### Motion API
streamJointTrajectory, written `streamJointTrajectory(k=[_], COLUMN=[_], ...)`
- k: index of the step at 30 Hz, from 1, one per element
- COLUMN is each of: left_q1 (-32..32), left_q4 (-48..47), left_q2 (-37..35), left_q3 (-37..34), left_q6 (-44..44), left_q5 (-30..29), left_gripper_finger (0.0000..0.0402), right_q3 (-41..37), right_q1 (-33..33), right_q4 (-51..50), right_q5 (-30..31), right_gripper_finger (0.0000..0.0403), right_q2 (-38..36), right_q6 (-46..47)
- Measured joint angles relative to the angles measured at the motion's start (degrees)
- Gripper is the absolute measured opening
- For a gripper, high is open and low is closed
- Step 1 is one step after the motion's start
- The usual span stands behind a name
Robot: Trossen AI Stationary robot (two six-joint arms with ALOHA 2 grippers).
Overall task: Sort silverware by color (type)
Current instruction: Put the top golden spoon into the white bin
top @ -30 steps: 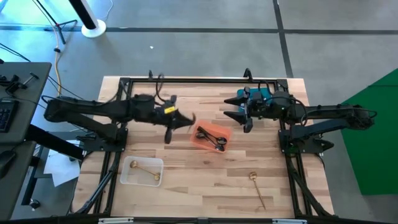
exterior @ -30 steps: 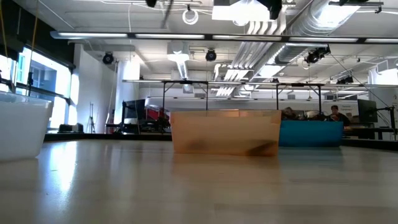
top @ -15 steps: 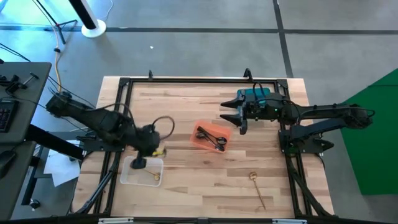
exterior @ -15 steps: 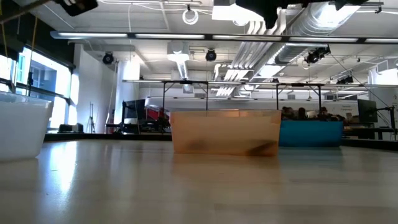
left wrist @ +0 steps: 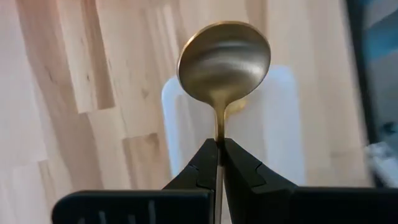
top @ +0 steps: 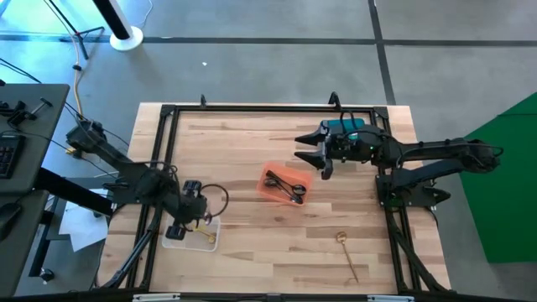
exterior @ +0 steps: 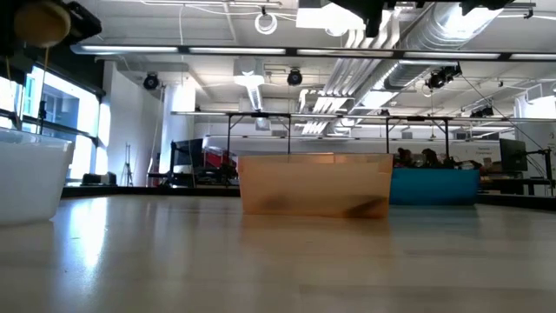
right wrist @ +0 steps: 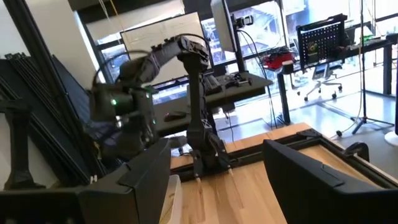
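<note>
Spoon-over-bin is the relation that matters: my left gripper is clamped on the handle of a gold spoon, bowl pointing away from the fingers, and in the left wrist view the bowl sits right over the white bin. The high view agrees: left gripper hangs at that bin's back edge, near the table's front-left corner.

Long axis of the spoon runs straight out along the gripper's line, so I judge a release drops it bowl-first into the bin. One gold piece already lies inside, so the landing spot is shared, but there looks to be room.

Edges: I'm at the rim side of the bin, not its middle. I'd guess a small nudge inward before letting go, else the handle could catch the wall and tip out.

Right gripper is spread wide and holds nothing, parked over the blue bin at the far right, just beyond the orange bin with the black silverware in it. Another gold spoon lies loose at front right, nearer the right arm and well apart from my left. Open tabletop lies between the bins.
</note>
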Motion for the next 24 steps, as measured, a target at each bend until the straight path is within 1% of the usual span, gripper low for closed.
streamJointTrajectory(k=[4, 8, 10, 16, 19, 24], left_q1=[-0.5, -0.5, -0.5, -0.4, -0.4, -0.4], left_q4=[2.5, 5.6, 9.4, 19.4, 19.0, 15.0], left_q2=[0.2, 0.2, 0.2, 0.2, 0.3, 2.2], left_q3=[-4.9, -10.3, -12.2, -13.8, -13.8, -13.9], left_q6=[1.5, 1.5, 1.5, 2.1, 2.1, 2.4], left_q5=[0.3, 4.9, 5.7, 5.7, 5.7, 5.8], left_gripper_finger=[0.0000, 0.0000, 0.0000, 0.0000, 0.0000, 0.0000], right_q3=[0.0, 0.0, 0.0, 0.0, 0.0, 0.0], right_q1=[0.0, 0.0, 0.0, 0.0, 0.0, 0.0], right_q4=[-0.1, -0.6, -0.7, -2.0, -2.2, -2.3], right_q5=[0.0, 0.0, -0.1, -0.1, -0.1, -0.1], right_gripper_finger=[0.0239, 0.0239, 0.0239, 0.0239, 0.0239, 0.0239], right_q2=[-0.1, -0.1, -0.1, -0.1, -0.1, -0.1], right_q6=[-0.2, -0.2, -0.2, -0.2, -0.2, -0.3])
